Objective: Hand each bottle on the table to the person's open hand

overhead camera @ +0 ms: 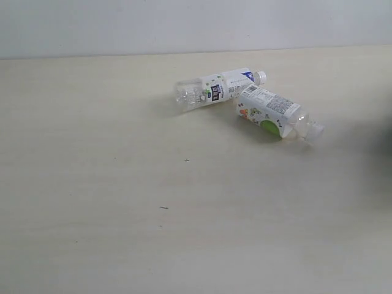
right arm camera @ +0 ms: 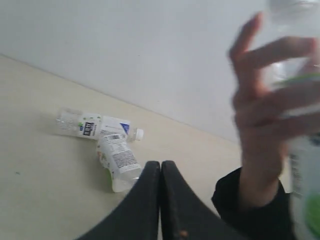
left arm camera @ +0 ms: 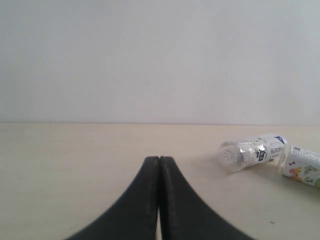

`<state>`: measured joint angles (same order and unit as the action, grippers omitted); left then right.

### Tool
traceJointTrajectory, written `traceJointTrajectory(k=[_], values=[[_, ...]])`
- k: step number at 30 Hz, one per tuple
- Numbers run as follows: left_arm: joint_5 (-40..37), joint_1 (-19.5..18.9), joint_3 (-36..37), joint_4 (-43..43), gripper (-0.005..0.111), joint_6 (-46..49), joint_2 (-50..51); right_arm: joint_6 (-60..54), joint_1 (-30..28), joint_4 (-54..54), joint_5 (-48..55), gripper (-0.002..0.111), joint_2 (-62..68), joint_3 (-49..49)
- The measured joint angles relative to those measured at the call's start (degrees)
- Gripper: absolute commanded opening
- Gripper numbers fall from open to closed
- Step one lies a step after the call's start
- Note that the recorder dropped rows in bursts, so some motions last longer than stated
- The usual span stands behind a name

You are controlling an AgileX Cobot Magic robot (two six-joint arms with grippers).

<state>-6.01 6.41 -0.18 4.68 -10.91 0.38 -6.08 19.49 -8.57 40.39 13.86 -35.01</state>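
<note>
Two clear bottles lie on their sides on the pale table (overhead camera: 122, 202), the base of one touching the other near its neck. One has a white-and-blue label (overhead camera: 217, 87) (left arm camera: 252, 151) (right arm camera: 92, 125). The other has a white and green-lime label (overhead camera: 272, 112) (left arm camera: 302, 167) (right arm camera: 117, 160). The person's hand (right arm camera: 265, 120), black sleeve at the wrist, holds a third clear green-labelled bottle (right arm camera: 302, 165), blurred, beside my right gripper (right arm camera: 160, 164), which is shut and empty. My left gripper (left arm camera: 159, 159) is shut and empty, high over bare table, well apart from the bottles. Neither gripper shows in the exterior view. No black-capped bottle is in view.
A plain pale wall (overhead camera: 196, 24) rises behind the table's far edge. A few tiny dark specks (overhead camera: 163, 207) mark the tabletop. A dark blur (overhead camera: 388, 138) touches the right edge of the exterior view.
</note>
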Motion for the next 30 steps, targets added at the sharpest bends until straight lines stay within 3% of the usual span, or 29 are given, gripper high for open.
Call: traceJointTrajectory(k=[11, 30], values=[[0.00, 0.00, 0.00, 0.00, 0.001, 0.00, 0.00, 4.84, 1.74, -14.72, -15.54, 0.000, -9.88, 20.90], [0.00, 0.00, 0.00, 0.00, 0.001, 0.00, 0.00, 5.21, 2.32, -12.41, -13.38, 0.000, -13.59, 21.74]])
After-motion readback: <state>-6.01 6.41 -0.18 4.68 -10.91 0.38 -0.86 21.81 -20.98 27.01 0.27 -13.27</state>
